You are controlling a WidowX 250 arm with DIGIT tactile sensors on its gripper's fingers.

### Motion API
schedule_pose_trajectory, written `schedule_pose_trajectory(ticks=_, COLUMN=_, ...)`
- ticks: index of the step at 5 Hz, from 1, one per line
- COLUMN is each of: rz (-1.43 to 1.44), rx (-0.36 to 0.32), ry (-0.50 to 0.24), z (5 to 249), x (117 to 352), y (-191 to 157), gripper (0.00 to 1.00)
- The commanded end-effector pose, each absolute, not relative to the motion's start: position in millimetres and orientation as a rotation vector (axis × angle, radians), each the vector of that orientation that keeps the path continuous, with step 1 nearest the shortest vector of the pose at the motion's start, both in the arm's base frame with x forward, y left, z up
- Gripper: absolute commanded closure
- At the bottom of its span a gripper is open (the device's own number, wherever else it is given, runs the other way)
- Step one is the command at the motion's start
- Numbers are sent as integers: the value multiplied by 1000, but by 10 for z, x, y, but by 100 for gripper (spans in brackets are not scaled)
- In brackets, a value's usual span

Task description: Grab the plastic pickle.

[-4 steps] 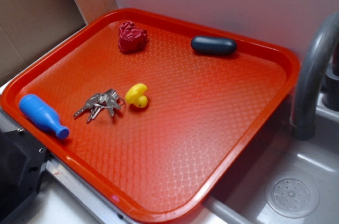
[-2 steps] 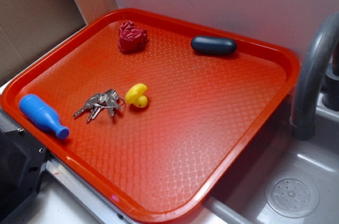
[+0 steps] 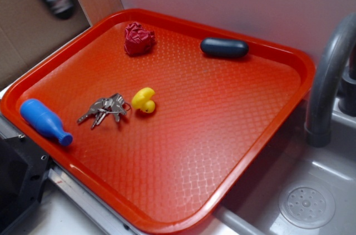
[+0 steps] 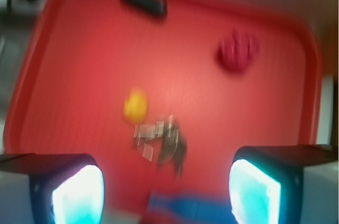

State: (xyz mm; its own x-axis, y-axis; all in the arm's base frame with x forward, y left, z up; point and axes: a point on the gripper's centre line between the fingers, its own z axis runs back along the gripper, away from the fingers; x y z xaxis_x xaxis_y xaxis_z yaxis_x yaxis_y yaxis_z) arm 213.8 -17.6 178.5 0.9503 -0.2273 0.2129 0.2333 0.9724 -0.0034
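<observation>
The pickle [image 3: 224, 47] lay on its side near the far rim of the red tray [image 3: 183, 151], well apart from everything else on it. The hand [image 4: 167, 181] hung high over the near side of the tray, empty, its two fingers [image 4: 79, 192] spread wide.

To do the reach well, the hand would probably need to cross the tray over the keys [image 3: 105, 108] and the yellow toy [image 3: 144, 100], then turn so the fingers straddled the pickle across its narrow width, not its length. Its smooth, glossy skin looked likely to slip, so a centred grip should hold best, and the rim just behind left little room.

The wrist view was badly blurred, and the fingers were cut off at its lower edge. In the outside view the arm was only a smear in the top left corner.
</observation>
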Motion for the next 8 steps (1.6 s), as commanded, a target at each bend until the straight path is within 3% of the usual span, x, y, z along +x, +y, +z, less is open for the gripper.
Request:
schedule_pose_trajectory(ticks=1, rz=-275, rx=-99, ry=-451, z=1908, x=2798, y=-192, gripper=0)
schedule_pose_trajectory(ticks=4, rz=-275, rx=-99, ry=-451, z=1908, x=2798, y=-192, gripper=0)
schedule_pose_trajectory(ticks=5, rz=-310, rx=-1, ry=-446, z=1504, x=3075, y=-292, gripper=0)
schedule_pose_trajectory(ticks=8, rz=-455, rx=70, ry=-363, z=767, x=3391, y=-625, gripper=0)
